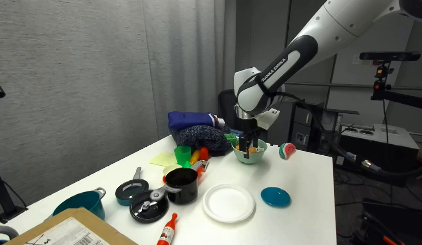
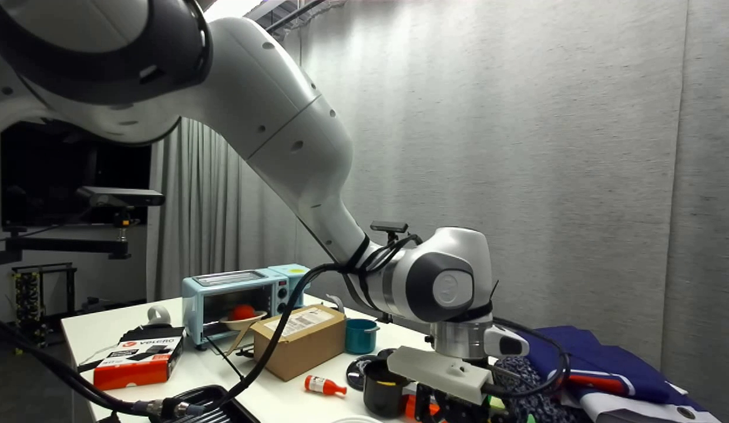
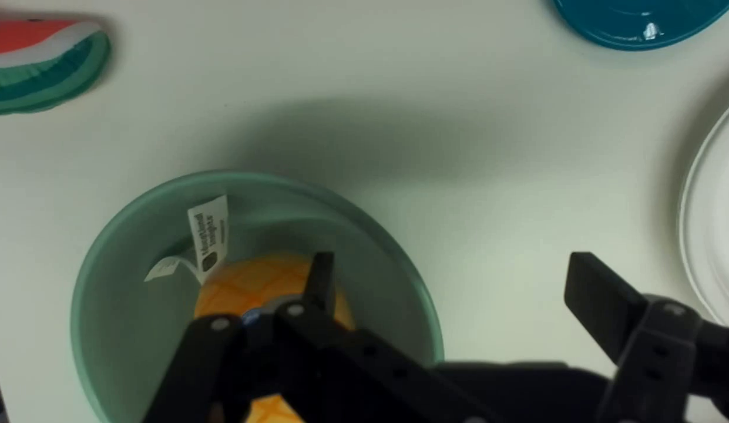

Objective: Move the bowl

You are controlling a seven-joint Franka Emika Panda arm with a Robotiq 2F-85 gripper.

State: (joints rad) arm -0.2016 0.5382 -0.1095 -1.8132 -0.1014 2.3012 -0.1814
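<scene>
Watermelon slice (image 3: 44, 64) lay at the left edge of the wrist view, on a white tabletop (image 3: 517, 176). To its right, the pale green bowl (image 3: 123, 311) sat on the tabletop, holding an orange item (image 3: 252, 282) with a white tag (image 3: 210, 235). The pincer (image 3: 451, 267) was next, its fingers wide apart with the bowl's rim between them, one over the inside, the other past the outer wall. Farther right lay a blue disc (image 3: 646, 20), then a white plate (image 3: 722, 217).

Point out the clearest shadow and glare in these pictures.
Wrist view: a soft shadow on the table beside the bowl, and a small glint on the blue disc; in an exterior view, the ceiling light glares white at the top edge.
</scene>
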